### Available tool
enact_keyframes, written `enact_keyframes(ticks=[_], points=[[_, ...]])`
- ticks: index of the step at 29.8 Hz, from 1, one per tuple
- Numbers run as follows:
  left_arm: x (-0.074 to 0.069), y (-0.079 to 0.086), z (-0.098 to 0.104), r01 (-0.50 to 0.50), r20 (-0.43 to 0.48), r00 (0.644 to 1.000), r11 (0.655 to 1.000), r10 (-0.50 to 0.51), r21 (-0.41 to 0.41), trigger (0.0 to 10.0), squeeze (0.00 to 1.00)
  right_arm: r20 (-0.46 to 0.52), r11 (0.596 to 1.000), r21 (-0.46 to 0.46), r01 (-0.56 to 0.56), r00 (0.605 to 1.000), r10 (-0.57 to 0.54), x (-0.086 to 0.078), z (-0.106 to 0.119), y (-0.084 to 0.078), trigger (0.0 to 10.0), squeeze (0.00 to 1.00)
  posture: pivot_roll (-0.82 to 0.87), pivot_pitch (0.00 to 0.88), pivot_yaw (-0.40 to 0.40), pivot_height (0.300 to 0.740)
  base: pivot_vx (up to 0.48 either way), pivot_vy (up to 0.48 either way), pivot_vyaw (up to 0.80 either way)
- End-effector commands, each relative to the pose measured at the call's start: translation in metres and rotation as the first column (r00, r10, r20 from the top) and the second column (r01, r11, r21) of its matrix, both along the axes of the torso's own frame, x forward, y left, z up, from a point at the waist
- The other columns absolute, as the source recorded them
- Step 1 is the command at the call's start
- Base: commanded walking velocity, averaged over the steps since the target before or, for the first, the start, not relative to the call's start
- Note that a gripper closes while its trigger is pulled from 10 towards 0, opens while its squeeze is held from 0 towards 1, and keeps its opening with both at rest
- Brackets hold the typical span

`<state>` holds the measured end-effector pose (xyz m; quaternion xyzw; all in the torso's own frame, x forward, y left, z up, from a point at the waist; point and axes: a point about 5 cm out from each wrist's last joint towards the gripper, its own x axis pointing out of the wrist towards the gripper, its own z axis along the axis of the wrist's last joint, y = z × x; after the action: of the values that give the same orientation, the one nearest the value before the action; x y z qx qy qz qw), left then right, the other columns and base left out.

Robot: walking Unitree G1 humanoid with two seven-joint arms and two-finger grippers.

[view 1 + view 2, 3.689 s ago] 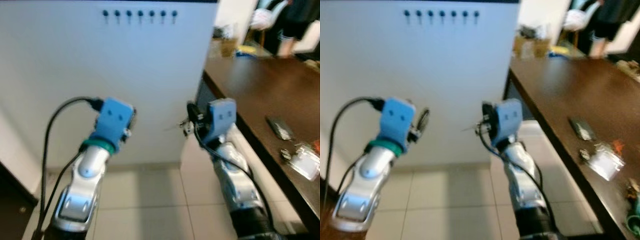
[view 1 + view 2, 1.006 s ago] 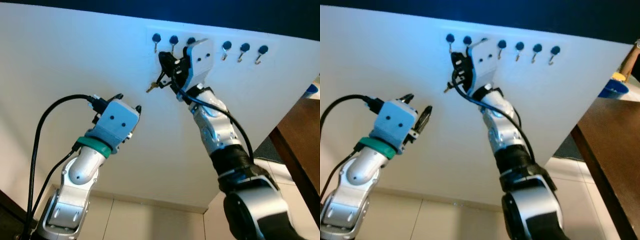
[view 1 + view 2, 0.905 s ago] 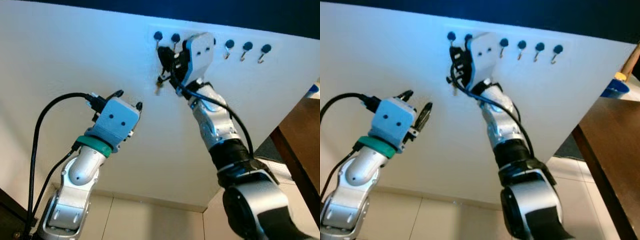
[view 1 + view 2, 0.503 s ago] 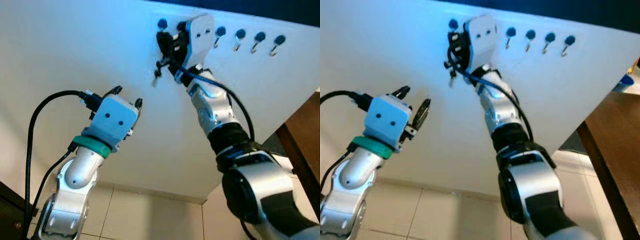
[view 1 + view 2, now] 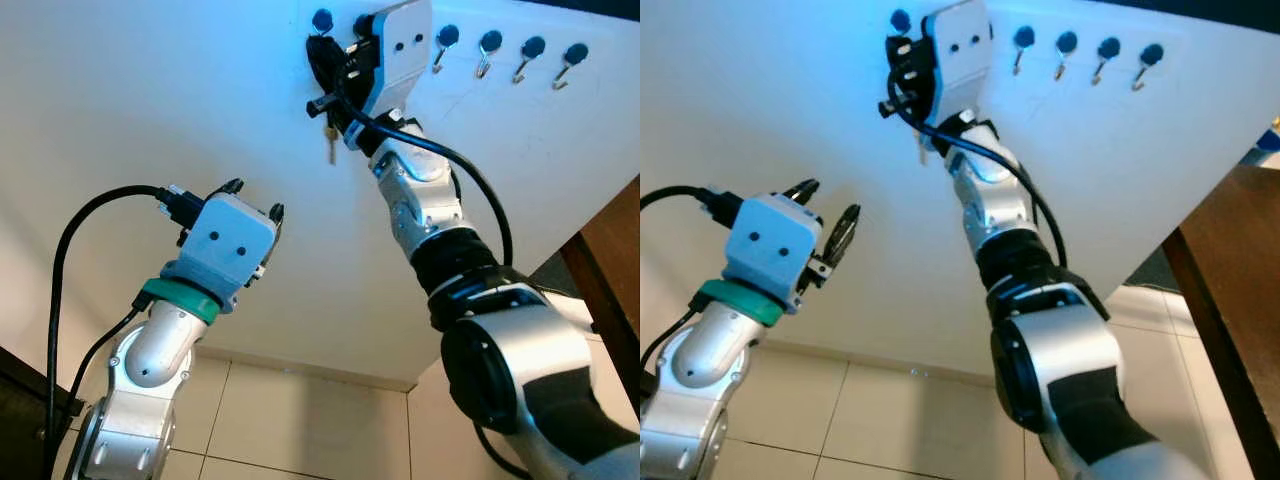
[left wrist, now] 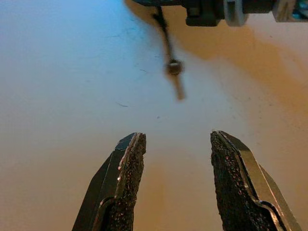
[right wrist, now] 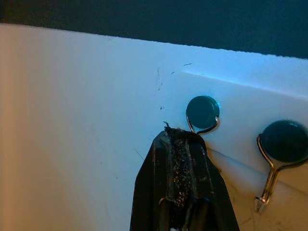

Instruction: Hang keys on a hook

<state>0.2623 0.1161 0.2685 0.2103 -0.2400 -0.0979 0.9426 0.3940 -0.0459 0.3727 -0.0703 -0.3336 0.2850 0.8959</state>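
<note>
A row of dark-capped metal hooks [image 5: 490,42] runs along the top of a white wall panel. My right gripper [image 5: 322,58] is raised to the leftmost hook [image 7: 202,111], its fingers [image 7: 180,149] pressed shut with their tips touching that hook's wire. A small brass key [image 5: 331,146] dangles straight down below this gripper; the ring end is hidden between the fingers. My left gripper [image 5: 255,197] is lower and to the left, held in front of the bare wall, open and empty. In the left wrist view the key [image 6: 174,72] hangs ahead of the open fingers [image 6: 129,168].
The white panel [image 5: 150,120] takes up most of the view. Beige floor tiles [image 5: 300,430] lie below it. A dark brown table edge [image 5: 612,255] stands at the right, and a dark cabinet corner [image 5: 20,385] at the lower left.
My right gripper has risen with the key to the leftmost hook, and the key now hangs straight down instead of sticking out sideways. The camera moved closer to the panel. The left arm shifted and turned a little at the same height.
</note>
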Motion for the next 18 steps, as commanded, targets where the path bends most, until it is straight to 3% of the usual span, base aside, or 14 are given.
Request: enact_keyframes(ticks=[1,6,18], points=[[-0.003,-0.002,0.0,0.01,-0.002,1.0,1.0,-0.01,0.005,10.0,0.0,0.003,0.999,-0.02,-0.032,0.999,0.032,-0.001,-0.003,0.004,10.0,0.0,0.21,0.219,0.032,0.74,0.0,0.0,0.0],[-0.003,-0.003,0.0,0.012,-0.004,1.0,1.0,-0.012,0.003,10.0,0.0,0.063,0.994,0.048,-0.094,0.994,0.091,-0.007,0.009,0.001,10.0,0.0,0.21,0.215,0.029,0.74,0.0,0.0,0.0],[-0.002,-0.007,-0.002,0.017,-0.009,1.0,1.0,-0.017,-0.001,10.0,0.0,0.102,0.994,0.09,-0.067,0.993,0.058,-0.008,0.013,-0.006,10.0,0.0,0.19,0.186,0.019,0.74,0.0,0.0,0.0]])
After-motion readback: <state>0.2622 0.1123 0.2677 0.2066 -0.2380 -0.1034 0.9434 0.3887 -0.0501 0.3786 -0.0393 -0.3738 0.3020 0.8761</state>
